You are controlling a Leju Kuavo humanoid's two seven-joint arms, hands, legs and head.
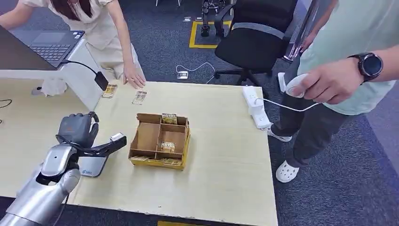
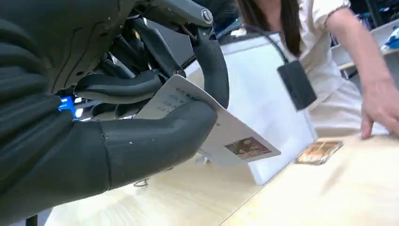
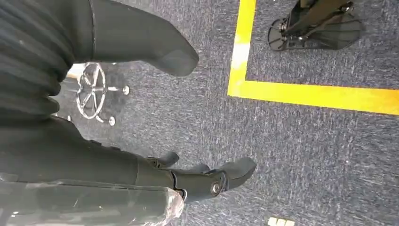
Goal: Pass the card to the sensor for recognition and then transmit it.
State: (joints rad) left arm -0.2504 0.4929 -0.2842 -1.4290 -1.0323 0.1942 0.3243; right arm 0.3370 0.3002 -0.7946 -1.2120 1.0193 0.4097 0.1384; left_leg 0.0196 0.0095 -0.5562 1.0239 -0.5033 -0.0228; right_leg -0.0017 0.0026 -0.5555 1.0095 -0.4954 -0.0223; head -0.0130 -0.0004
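While the left hand (image 1: pixel 75 128) pinches the card (image 2: pixel 221 134), the right hand's (image 3: pixel 141 113) fingers (image 3: pixel 207 179) hang apart, empty.

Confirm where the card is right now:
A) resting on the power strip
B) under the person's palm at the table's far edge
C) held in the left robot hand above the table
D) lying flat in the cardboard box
C: the left wrist view shows the white card pinched between the thumb and fingers of the left robot hand, off the table.
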